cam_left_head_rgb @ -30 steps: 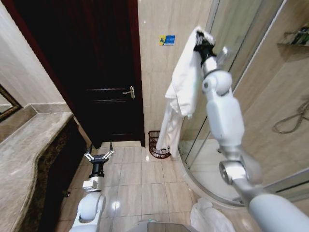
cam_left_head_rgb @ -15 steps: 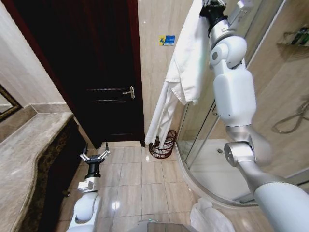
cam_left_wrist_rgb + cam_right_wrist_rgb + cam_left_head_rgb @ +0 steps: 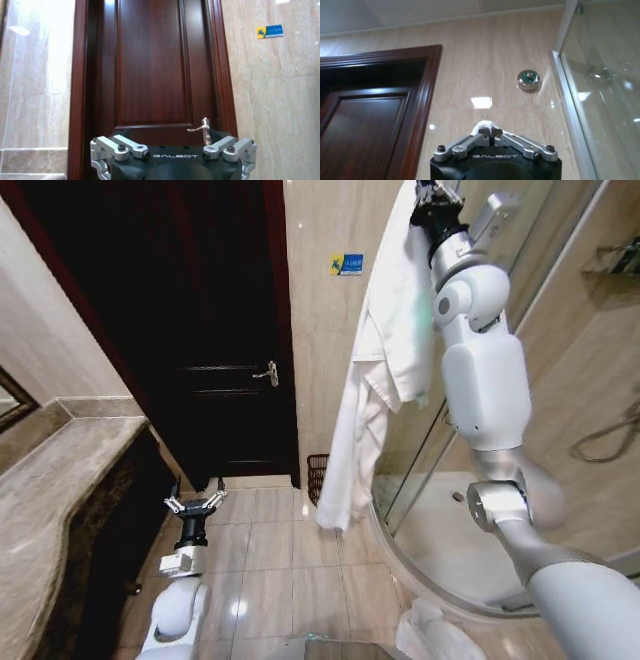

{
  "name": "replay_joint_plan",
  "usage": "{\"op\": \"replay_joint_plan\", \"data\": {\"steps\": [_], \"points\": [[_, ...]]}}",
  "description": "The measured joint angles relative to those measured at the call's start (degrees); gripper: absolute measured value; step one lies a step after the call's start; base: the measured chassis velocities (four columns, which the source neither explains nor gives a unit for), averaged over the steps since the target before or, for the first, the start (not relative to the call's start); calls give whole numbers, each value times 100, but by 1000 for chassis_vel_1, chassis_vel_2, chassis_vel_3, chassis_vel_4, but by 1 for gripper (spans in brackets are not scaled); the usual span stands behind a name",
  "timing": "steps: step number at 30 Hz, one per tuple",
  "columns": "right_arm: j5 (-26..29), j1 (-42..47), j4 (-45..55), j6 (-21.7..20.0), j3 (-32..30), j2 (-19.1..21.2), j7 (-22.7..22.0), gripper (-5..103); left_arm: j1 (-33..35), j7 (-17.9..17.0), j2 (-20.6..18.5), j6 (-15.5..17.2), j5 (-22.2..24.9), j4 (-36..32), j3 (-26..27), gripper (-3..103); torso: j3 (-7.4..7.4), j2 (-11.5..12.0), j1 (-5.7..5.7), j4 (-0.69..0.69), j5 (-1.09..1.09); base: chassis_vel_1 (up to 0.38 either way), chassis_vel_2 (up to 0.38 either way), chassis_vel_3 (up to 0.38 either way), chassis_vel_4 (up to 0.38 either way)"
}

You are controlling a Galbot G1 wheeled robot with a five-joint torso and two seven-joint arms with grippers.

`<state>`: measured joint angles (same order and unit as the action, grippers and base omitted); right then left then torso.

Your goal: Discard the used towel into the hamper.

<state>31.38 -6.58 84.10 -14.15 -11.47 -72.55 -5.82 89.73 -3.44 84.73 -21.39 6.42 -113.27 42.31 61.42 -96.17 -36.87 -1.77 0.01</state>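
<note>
Your right end effector is raised high, near the top of the head view, with its fingers pinched shut on the top edge of the towel. In the right wrist view a small tuft of white cloth pokes out between the closed fingertips, with a chrome wall hook on the tiled wall just beyond. That height looks deliberate: held this far up, the towel hangs free as one long drape along the wall beside the door, and its bottom end clears the floor.

The hamper sits on the floor at the foot of the wall, between the door and the shower glass. The towel's lower end hangs in front of it and hides most of it, so only its left part shows. So the hamper lies far below your gripping end effector, close to the towel's hanging tail; whether the tail is directly above the opening cannot be told.

Your left end effector waits low over the floor tiles, near the table, with its fingers spread and nothing in them.
</note>
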Motion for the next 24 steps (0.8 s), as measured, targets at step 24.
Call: {"op": "replay_joint_plan", "data": {"steps": [24], "points": [[171,-202,-22,-74,41,237,-38,1,-69,0,7,42,-87,-12,-119,100,-1,-1,4,-1,-1,-95,98,95,-100]]}}
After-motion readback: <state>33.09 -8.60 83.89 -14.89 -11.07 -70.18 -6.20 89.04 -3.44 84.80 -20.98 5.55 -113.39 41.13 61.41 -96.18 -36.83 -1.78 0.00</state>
